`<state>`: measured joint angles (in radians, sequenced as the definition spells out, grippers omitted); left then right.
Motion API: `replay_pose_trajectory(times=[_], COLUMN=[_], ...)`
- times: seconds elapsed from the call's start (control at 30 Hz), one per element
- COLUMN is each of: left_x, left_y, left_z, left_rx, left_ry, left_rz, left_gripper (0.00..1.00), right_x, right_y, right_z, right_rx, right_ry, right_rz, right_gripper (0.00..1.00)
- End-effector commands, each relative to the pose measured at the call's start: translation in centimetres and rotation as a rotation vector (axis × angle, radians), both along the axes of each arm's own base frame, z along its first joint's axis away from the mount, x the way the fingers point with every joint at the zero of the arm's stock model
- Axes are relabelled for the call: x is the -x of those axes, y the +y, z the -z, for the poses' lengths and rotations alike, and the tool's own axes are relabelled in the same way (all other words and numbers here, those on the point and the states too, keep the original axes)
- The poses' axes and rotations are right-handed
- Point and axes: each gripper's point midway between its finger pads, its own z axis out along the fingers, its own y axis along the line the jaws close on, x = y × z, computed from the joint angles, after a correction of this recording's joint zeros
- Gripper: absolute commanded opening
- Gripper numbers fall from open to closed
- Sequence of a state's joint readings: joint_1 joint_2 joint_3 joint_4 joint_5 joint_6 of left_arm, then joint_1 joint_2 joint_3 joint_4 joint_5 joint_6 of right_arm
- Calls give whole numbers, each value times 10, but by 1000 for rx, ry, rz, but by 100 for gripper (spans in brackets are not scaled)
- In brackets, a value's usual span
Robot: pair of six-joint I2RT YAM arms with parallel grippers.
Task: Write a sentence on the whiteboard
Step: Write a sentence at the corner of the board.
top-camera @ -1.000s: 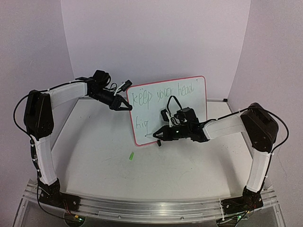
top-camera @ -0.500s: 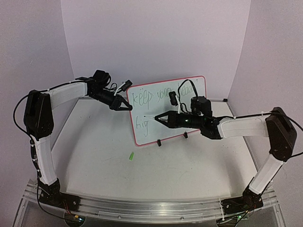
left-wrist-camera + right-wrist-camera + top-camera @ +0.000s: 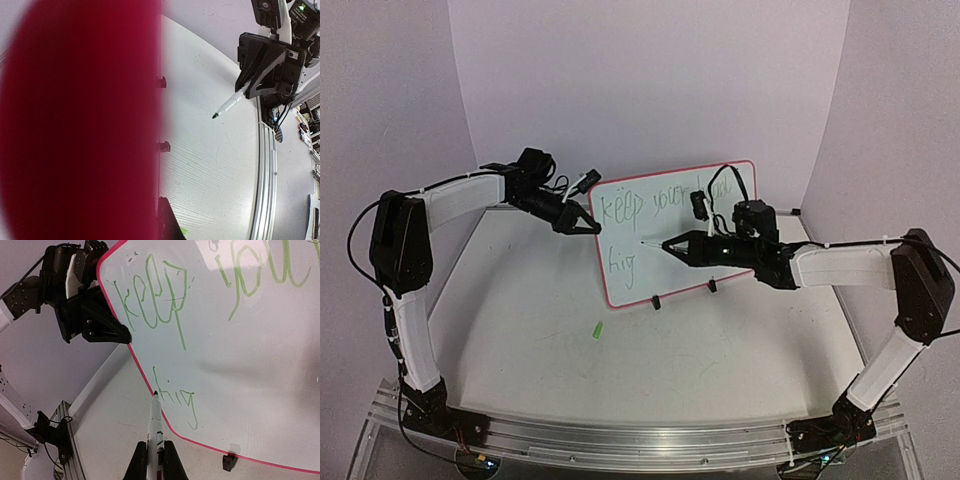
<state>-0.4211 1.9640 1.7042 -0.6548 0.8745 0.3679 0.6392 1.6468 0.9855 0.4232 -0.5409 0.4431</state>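
I find the board propped on its two black feet at mid-table. It carries green writing, "keep your" above and "hig" below. The left gripper is clamped on the board's left rim, near the top corner. The right gripper pinches a marker, tip aimed just right of "hig". The left wrist view shows a gap between tip and board. A green cap lies on the table in front.

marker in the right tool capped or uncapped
Uncapped. The marker held in the right tool shows a bare dark tip in the left wrist view, and green writing is on the whiteboard.
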Motion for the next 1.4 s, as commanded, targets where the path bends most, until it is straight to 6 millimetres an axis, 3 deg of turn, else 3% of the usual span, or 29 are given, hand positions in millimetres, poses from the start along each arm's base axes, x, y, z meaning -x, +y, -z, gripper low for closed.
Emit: replay_pose_trajectory(times=[0.0, 0.5, 0.93, 1.37], left_x=[10, 10, 11, 11], left_y=[-4, -4, -4, -4], left_z=[5, 7, 6, 6], left_rx=[-34, -40, -42, -43], left_ry=[-21, -21, -26, -27], left_rz=[20, 22, 20, 20], left_gripper=[0, 0, 0, 0], right_x=[-10, -36, -52, -31], right_y=[4, 15, 12, 8], right_z=[0, 15, 19, 74], right_rx=[19, 89, 103, 154], right_ry=[-29, -29, -29, 90], right_rz=[-10, 16, 87, 35], right_gripper=[0, 0, 0, 0])
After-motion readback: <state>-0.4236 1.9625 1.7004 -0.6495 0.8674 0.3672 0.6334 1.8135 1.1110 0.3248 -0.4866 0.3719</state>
